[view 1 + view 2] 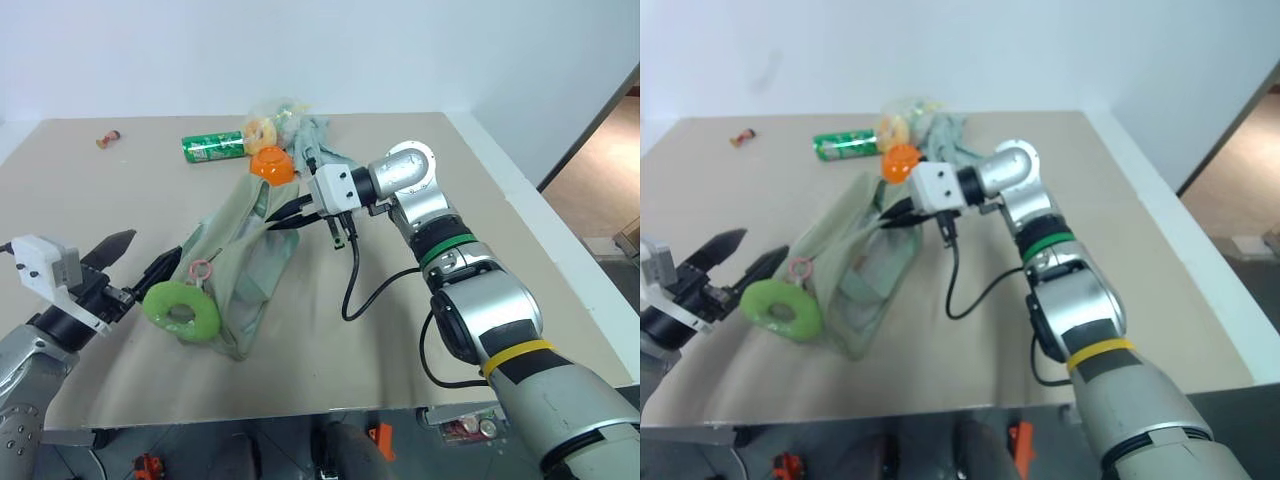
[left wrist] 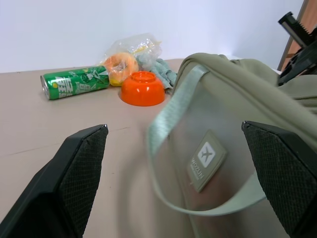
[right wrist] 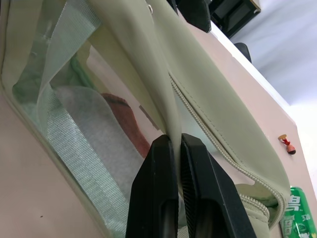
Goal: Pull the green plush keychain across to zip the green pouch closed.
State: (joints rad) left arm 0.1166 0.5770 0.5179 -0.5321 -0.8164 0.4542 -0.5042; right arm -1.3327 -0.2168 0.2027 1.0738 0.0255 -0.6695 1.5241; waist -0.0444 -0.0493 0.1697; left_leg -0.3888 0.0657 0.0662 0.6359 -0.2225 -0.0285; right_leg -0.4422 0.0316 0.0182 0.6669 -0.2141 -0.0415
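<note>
Sage-green fabric of the green pouch (image 1: pixel 245 262) is pinched at its upper edge by the right gripper (image 1: pixel 283 216), whose jaws are pressed together on it. The pouch lies mid-desk (image 1: pixel 400 340), its zip unclosed. The green plush keychain (image 1: pixel 181 309) rests at the pouch's near end, just beside the left gripper (image 1: pixel 140 258), whose jaws are spread wide, holding nothing.

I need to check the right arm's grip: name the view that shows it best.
The right wrist view: the right gripper has its fingers pinched shut on the green pouch fabric edge. Both eye views show that grip small and side-on; the left wrist view catches a dark fragment.
</note>
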